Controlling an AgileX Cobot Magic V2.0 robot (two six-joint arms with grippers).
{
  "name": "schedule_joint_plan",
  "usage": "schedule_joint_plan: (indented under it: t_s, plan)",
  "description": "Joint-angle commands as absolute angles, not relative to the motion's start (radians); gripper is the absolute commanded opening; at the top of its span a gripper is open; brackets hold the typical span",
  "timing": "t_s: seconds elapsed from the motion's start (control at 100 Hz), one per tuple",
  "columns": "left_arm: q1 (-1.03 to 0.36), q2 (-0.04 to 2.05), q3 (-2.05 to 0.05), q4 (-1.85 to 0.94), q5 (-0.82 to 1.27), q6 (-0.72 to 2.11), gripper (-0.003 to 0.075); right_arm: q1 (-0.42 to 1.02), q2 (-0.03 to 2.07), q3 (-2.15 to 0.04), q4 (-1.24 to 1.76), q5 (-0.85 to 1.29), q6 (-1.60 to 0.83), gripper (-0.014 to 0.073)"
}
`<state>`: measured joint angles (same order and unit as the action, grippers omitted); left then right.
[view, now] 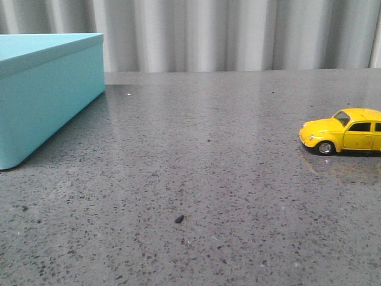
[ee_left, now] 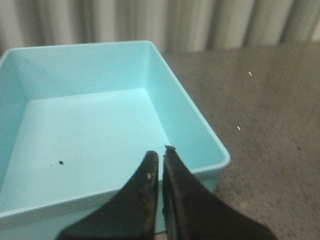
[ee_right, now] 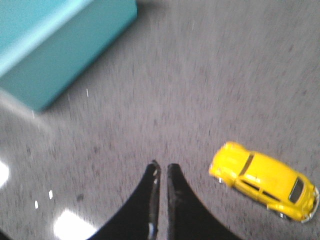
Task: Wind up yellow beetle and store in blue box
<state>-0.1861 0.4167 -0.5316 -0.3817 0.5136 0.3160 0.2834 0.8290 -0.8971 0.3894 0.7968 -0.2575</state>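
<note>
Both the left gripper [ee_left: 161, 165] and the right gripper [ee_right: 161, 172] are clenched on nothing. The yellow beetle [view: 344, 131] stands far right of the blue box [view: 47, 89]; a closed approach may push it away.

Yellow beetle [view: 345, 131] rear cut off; right wrist view seems motion-blurred

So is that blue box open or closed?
Open. The left wrist view looks straight into the blue box: no lid, bare floor, only a tiny dark speck inside.

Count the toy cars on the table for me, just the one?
1. The yellow beetle stands on the grey table at the front view's right edge, far from the blue box on the left. More could sit outside the frame.
</note>
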Motion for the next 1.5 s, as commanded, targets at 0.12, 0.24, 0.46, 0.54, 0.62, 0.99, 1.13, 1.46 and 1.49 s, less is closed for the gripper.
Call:
schedule_joint_plan:
  t_s: [0.12, 0.24, 0.46, 0.54, 0.62, 0.99, 1.13, 1.46, 1.49]
  plan:
    - [-0.315, 0.499, -0.63, -0.359, 0.486, 0.308, -0.0021, 0.282, 1.029, -1.121, 0.149, 0.924, -0.125, -0.004]
    - [-0.335, 0.499, -0.63, -0.357, 0.49, 0.308, -0.0021, 0.282, 1.091, -1.141, -0.019, 1.001, -0.009, -0.004]
    - [-0.335, 0.499, -0.63, -0.357, 0.496, 0.308, -0.0021, 0.282, 1.197, -1.148, -0.021, 1.08, 0.063, -0.004]
    - [-0.335, 0.499, -0.63, -0.357, 0.496, 0.308, -0.0021, 0.282, 1.228, -1.164, -0.014, 1.081, 0.068, -0.004]
    - [-0.343, 0.499, -0.63, -0.357, 0.494, 0.308, -0.0021, 0.282, 1.256, -1.19, -0.014, 1.081, 0.085, -0.004]
    - [-0.391, 0.5, -0.63, -0.327, 0.472, 0.308, -0.0021, 0.282, 1.375, -1.249, 0.028, 1.121, 0.085, -0.0041]
    - [-0.391, 0.5, -0.629, -0.325, 0.478, 0.308, -0.0021, 0.282, 1.377, -1.249, 0.041, 1.098, 0.085, -0.0041]
    - [-0.428, 0.5, -0.616, -0.314, 0.474, 0.308, -0.0021, 0.282, 1.436, -1.248, 0.043, 1.098, 0.085, -0.0041]
    - [-0.428, 0.5, -0.616, -0.314, 0.474, 0.308, -0.0021, 0.282, 1.44, -1.248, 0.041, 1.098, 0.085, -0.0041]
